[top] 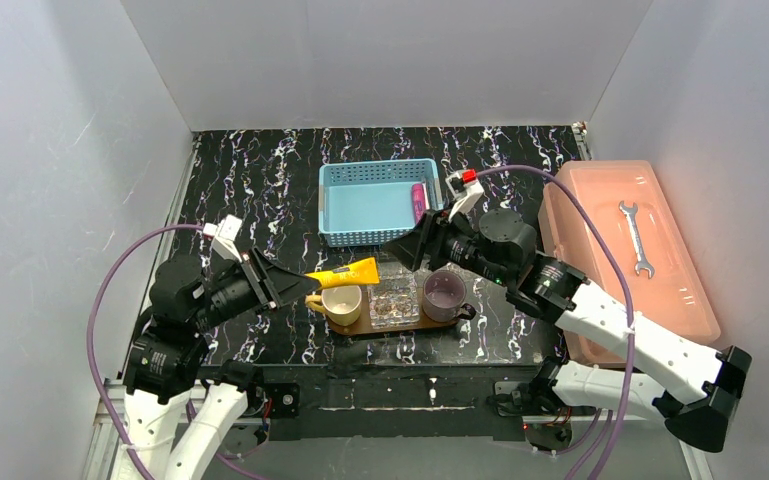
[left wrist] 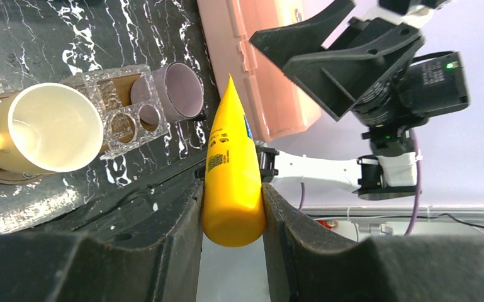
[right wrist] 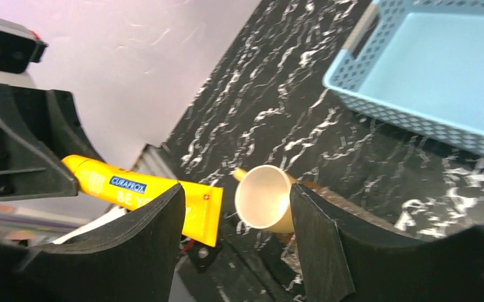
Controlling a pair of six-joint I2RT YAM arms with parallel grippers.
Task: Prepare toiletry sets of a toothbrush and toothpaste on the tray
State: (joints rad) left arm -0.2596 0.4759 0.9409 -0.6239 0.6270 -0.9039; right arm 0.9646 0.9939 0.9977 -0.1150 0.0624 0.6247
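The yellow toothpaste (top: 343,273) is pinched by its rounded end between the left gripper's (top: 300,283) jaws, its flat end over the cream cup (top: 343,304) at the tray's (top: 360,328) left end. "CURAPROX" is printed on it. The right gripper's (top: 410,245) jaws are spread.

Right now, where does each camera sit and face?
Top external: above, behind the bases, looking down on the table; both arms show.
Left wrist: on its arm, faces the right arm; its fingers pinch the yellow toothpaste.
Right wrist: on its arm, faces the cream cup and the toothpaste's flat end between its open fingers.
Shared by all: toothpaste, cream cup.
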